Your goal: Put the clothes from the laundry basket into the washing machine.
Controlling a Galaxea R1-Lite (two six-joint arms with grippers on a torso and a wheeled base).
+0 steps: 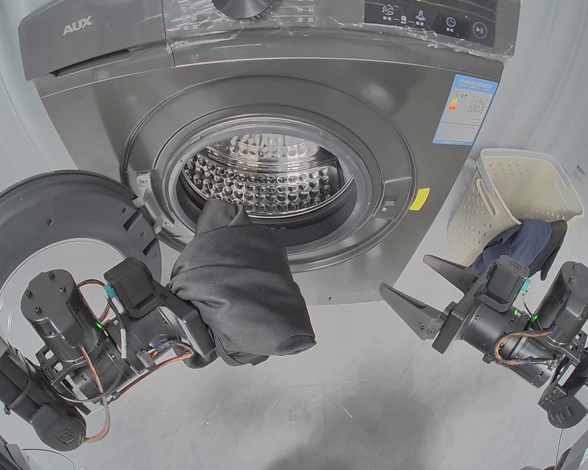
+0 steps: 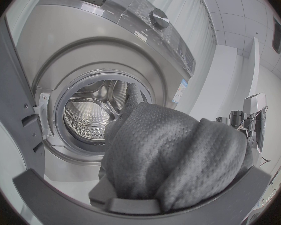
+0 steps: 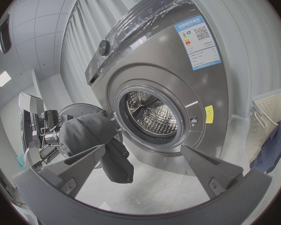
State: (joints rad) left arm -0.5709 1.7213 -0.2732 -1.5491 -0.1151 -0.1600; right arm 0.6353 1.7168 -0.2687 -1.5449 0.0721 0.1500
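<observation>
1. We face the washing machine (image 1: 346, 93); its open drum lies straight ahead of our left tool (image 1: 202, 350).
2. The laundry basket (image 1: 536, 184) sits beside our right tool (image 1: 408, 274), which is spread wide and empty.
3. The dark garment (image 1: 242, 282) is clamped in the left tool, its long axis pointing at the drum and its far end near the rim.

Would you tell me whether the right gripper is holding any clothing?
No, the right gripper is open and empty, clear of the blue garment draped over the laundry basket.
</observation>
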